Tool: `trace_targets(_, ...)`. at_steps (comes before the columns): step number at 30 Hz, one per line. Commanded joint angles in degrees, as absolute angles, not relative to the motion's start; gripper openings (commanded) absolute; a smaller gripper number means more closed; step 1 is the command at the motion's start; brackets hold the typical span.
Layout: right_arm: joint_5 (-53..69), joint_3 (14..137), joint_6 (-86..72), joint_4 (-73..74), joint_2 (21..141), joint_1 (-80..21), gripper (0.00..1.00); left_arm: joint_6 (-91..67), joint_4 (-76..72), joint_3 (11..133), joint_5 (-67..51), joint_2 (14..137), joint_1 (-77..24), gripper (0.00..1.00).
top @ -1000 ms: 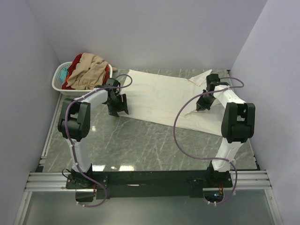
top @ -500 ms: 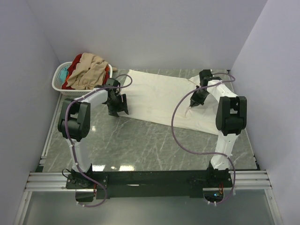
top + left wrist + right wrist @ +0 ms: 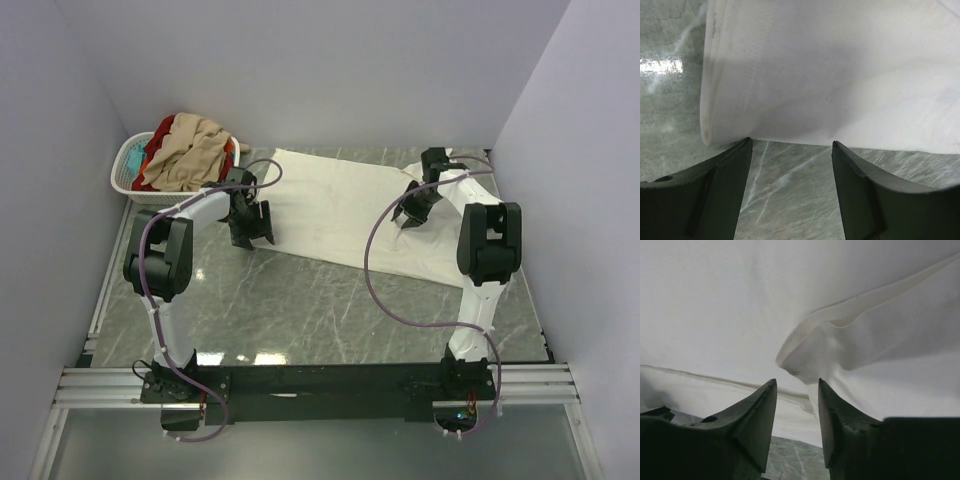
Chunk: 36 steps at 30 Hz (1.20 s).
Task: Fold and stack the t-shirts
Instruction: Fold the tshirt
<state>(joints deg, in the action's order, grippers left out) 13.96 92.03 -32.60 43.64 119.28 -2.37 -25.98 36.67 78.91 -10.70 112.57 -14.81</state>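
The right end effector (image 3: pixel 408 213) has slid leftward over the large cream-white cloth t-shirt (image 3: pixel 335 205) on the marble table (image 3: pixel 300 300), narrowly parted at a raised fold, grip unclear; the left end effector (image 3: pixel 250 234) is spread wide at its hem.

Cream-white t-shirt (image 3: pixel 340 208), grey-green marbled table (image 3: pixel 300 300), white basket (image 3: pixel 124 166)

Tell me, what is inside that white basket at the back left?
A heap of clothes fills the basket: a tan shirt on top, red cloth behind it, teal cloth at the rim. Anything under the heap is covered.
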Motion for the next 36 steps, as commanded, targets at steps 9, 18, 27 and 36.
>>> trace_targets(9,13.8,91.77,-30.68,42.19,107.68,-1.06,0.55,-25.14,38.23,83.05,-12.04,110.13,-14.94,0.71)
trace_targets(18,11.52,81.13,-29.97,39.91,104.42,-0.26,0.55,-25.14,33.58,88.5,-13.62,111.69,-15.21,0.73)
trace_targets(27,11.07,73.74,-31.38,36.92,105.82,1.41,0.54,-26.54,26.55,90.09,-16.79,117.86,-15.21,0.73)
trace_targets(36,11.6,66.89,-31.55,36.91,106.0,1.41,0.53,-26.46,26.28,83.5,-11.52,117.25,-15.21,0.73)
